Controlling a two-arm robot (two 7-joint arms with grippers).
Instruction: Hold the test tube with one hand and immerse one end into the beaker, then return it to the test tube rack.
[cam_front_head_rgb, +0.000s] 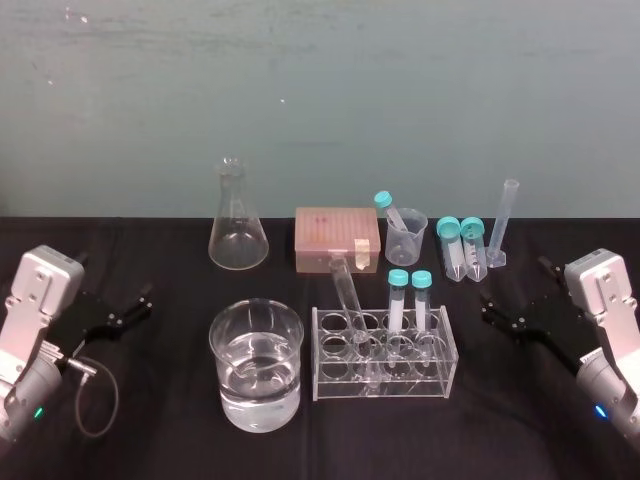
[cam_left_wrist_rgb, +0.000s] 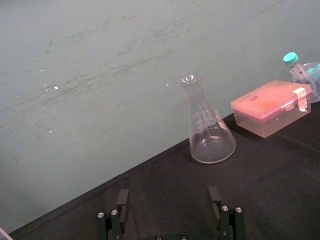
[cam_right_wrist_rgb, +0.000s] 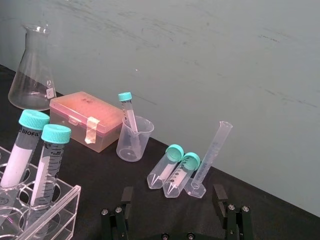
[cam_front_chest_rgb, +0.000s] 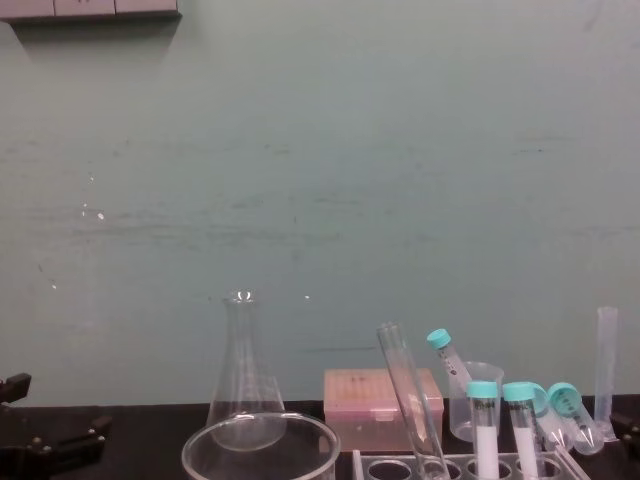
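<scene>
**Nothing gripped yet, plenty to knock**

Found the left gripper (cam_front_head_rgb: 138, 305) low at the left side of the black table (cam_front_head_rgb: 330, 445) and the right gripper (cam_front_head_rgb: 492, 310) mirrored at the right side. Noted fingers spread wide on both, with nothing between them. Placed both well apart from the test tube (cam_front_head_rgb: 345, 285).

Located that tube in the left half of the test tube rack (cam_front_head_rgb: 440, 372), lip tipped toward the left. Spotted the beaker (cam_front_head_rgb: 256, 330) near the rack's left end, partly filled with clear liquid.

Judged the lean to be the first hazard: feared a knock on the lip from any straight-down approach, or a shove sideways against the hole. Counted the two teal-capped tubes (cam_front_head_rgb: 410, 300) just beside it as a second hazard, with little room there for an outer finger coming from the right. Expected a slip from too soft a pinch on smooth glass, and a crack from too hard a one. Suspected the light plastic rack of lifting or sliding under an off-axis pull. Foresaw a strike on the beaker's thick rim from a low carry, and a missed hole on the return.

Described the tube as long, slim, clear, uncapped and seemingly empty, with a flared lip. Found it faint against the dark cloth.
</scene>
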